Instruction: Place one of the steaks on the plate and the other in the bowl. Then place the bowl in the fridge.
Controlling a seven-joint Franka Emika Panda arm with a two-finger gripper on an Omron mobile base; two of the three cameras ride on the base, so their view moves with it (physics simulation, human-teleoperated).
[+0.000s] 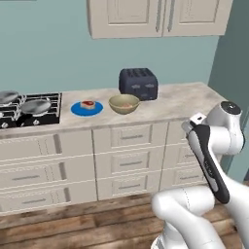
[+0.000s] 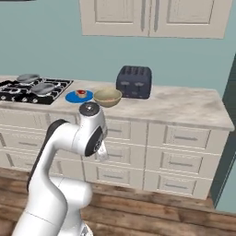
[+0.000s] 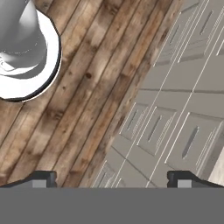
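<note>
The pincer (image 3: 112, 178) gapes wide, empty, above wooden floor (image 3: 83, 87); the red steak (image 1: 88, 104) lies on the plate (image 1: 86, 109).

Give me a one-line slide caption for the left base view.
One steak on the blue plate, one in the bowl beside the toaster; arm folded low before the drawers.

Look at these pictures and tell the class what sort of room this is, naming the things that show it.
A home kitchen, rendered rather than real. A gas stove with grey pans is set into a marble-look counter, a dark toaster stands against the wall, and cream drawers run below with wall cabinets above.
</note>
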